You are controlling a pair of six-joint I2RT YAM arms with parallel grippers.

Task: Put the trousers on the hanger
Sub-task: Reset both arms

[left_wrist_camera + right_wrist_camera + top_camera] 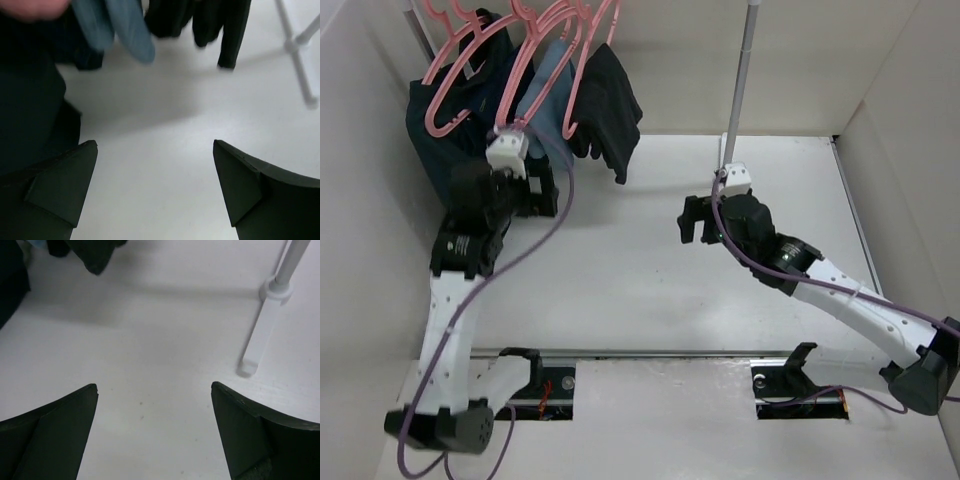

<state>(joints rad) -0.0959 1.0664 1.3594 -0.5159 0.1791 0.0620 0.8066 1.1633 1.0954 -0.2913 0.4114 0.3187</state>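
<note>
The black trousers [607, 105] hang folded over a pink hanger [586, 52] on the rack at the back left, clear of the table. They also show in the left wrist view [200, 20] and the right wrist view [92, 254]. My left gripper [535, 192] is open and empty, just below the hanging clothes, over bare table [155, 190]. My right gripper [692, 225] is open and empty at mid-table, right of the trousers, over bare table [154, 432].
Several more pink hangers [455, 70] hang on the rack. A dark teal-navy garment [432, 125] and a light blue garment [552, 90] hang left of the trousers. The rack's white pole [740, 80] and foot [260, 335] stand behind my right gripper. White walls enclose the table.
</note>
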